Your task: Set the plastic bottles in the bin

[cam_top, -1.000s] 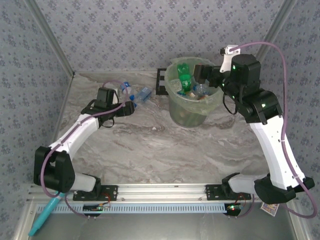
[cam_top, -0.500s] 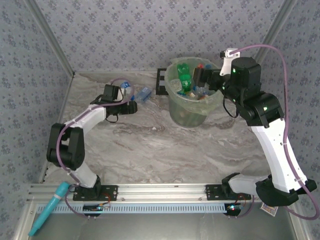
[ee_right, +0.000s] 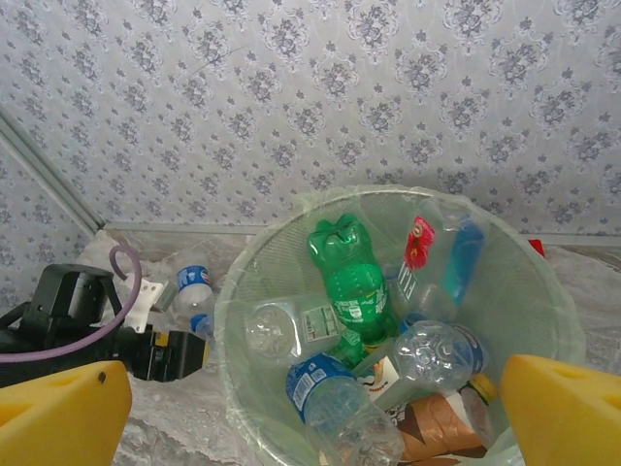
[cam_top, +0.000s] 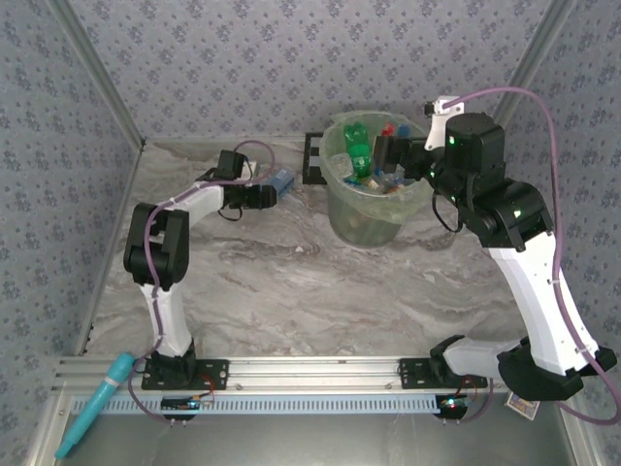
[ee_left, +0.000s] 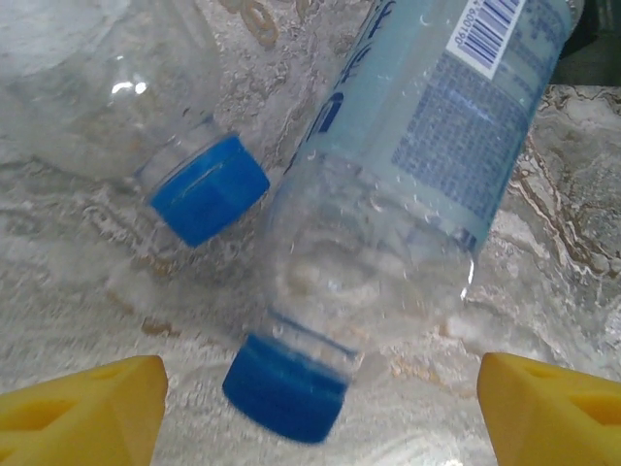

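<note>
fingers of left arm [ee_left: 80,410] wide, straddling blue-labelled bottle [ee_left: 427,146] on table [ee_left: 582,252]; right fingers [ee_right: 58,416] wide, empty, above bin [ee_right: 529,282].

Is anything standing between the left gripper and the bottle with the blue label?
Nothing visible does. The left gripper is open, and the labelled bottle lies straight ahead, cap toward it. A second bottle lies beside that one, not in front of it.

The labelled bottle [ee_left: 427,146] runs off the top edge, base unseen.
</note>
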